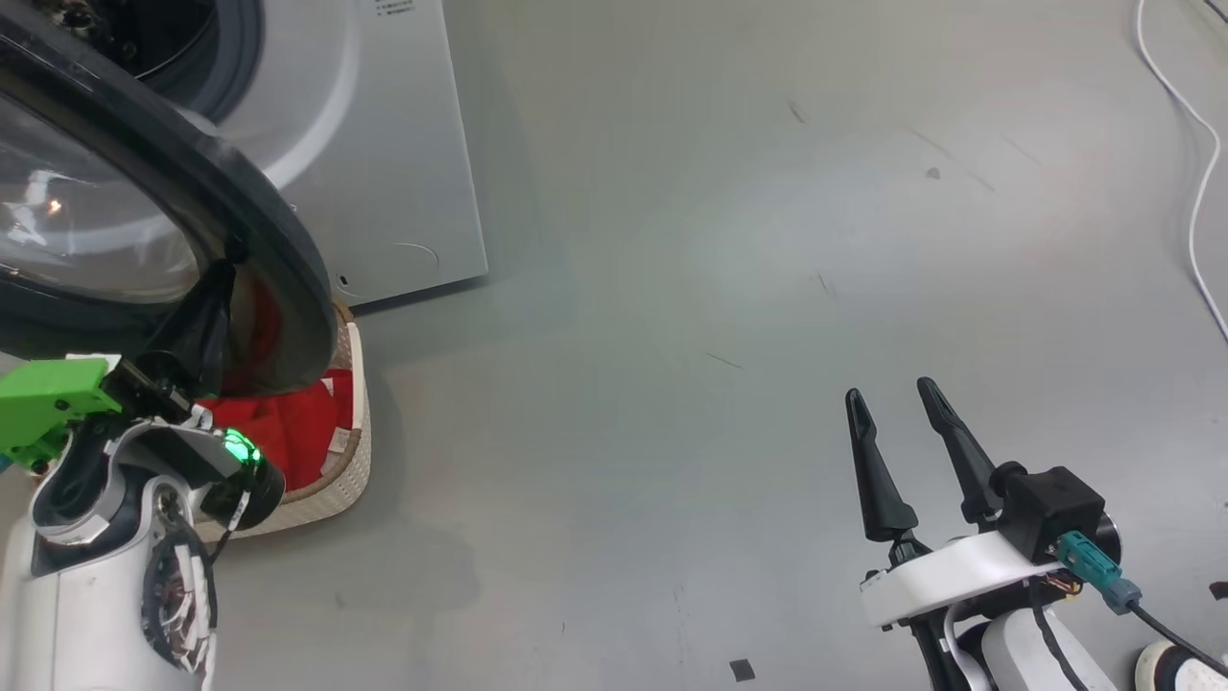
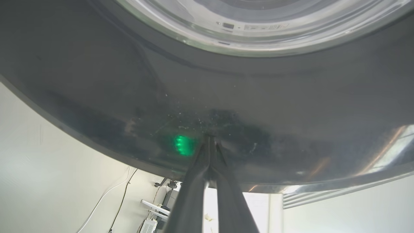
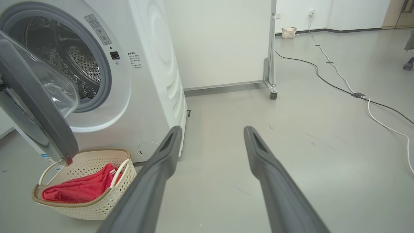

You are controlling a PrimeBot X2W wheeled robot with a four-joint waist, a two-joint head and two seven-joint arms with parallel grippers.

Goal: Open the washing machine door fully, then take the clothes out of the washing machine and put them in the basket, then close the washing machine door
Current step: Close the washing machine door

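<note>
STATUS: door-closing stage.

1. Done, judged from layout: the door (image 3: 38, 106) stands open, swung out from the machine (image 3: 155, 64). The clothes (image 3: 81, 189), red, lie in the basket (image 3: 126, 181). The drum (image 3: 74, 64) shows bare steel and no fabric. Its lower left part is hidden by the door, so full emptiness is not confirmed.

2. Basket pos.: on the floor (image 3: 323, 145), just in front of the machine, under the door's low edge. Whether that edge touches the rim: cannot tell.

3. L pincer (image 2: 209, 138): fully closed, fingers pressed together, nothing between them. The tips rest against the door's glossy black outer ring (image 2: 129, 97), below the glass bowl (image 2: 258, 29). Judged: set to push, not to grip.

4. R pincer (image 3: 212, 129): fingers wide apart, empty, over bare floor well to the right of machine and basket.

5. Left to do: close the door. It hangs at a partway angle. Judged req.: the push must carry it through to the latch. The basket sits near the sweep path, so check clearance.
</note>
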